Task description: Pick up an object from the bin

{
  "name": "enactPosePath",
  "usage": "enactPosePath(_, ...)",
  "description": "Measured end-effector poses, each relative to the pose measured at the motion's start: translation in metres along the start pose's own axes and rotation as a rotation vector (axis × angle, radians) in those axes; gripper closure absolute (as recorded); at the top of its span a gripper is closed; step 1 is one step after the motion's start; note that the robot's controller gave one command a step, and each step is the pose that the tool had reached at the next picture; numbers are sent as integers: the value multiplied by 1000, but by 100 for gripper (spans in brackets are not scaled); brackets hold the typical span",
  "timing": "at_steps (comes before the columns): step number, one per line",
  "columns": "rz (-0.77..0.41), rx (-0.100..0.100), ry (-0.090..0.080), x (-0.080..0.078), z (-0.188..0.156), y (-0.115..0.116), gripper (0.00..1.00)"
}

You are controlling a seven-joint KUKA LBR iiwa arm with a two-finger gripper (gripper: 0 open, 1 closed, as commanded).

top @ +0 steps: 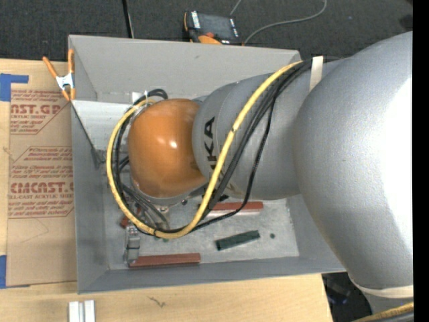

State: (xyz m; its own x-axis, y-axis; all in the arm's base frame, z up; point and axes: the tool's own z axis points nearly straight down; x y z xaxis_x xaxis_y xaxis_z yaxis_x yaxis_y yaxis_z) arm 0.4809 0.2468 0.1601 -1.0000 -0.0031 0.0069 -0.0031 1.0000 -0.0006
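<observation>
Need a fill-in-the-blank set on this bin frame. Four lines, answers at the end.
1. The short bar on the floor of the bin is dark ____.
2. The long bar by the view's bottom wall is ____-brown.
3. The cover on the wrist of the arm is ____.
4. The arm reaches in from the view's ____ side.
Missing words: green; red; orange; right.
</observation>
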Motion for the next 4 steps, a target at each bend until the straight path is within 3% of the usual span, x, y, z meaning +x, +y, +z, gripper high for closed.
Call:
enactPosePath(1, -100, 0, -7, -33, 93, -44, 0)
enactPosePath(2, -88, -3, -11, -29, 89, -33, 0)
enactPosePath(3, -65, -1, -11, -21, 89, -87, 0)
enactPosePath(4, -176, -1, -12, -85, 89, -80, 0)
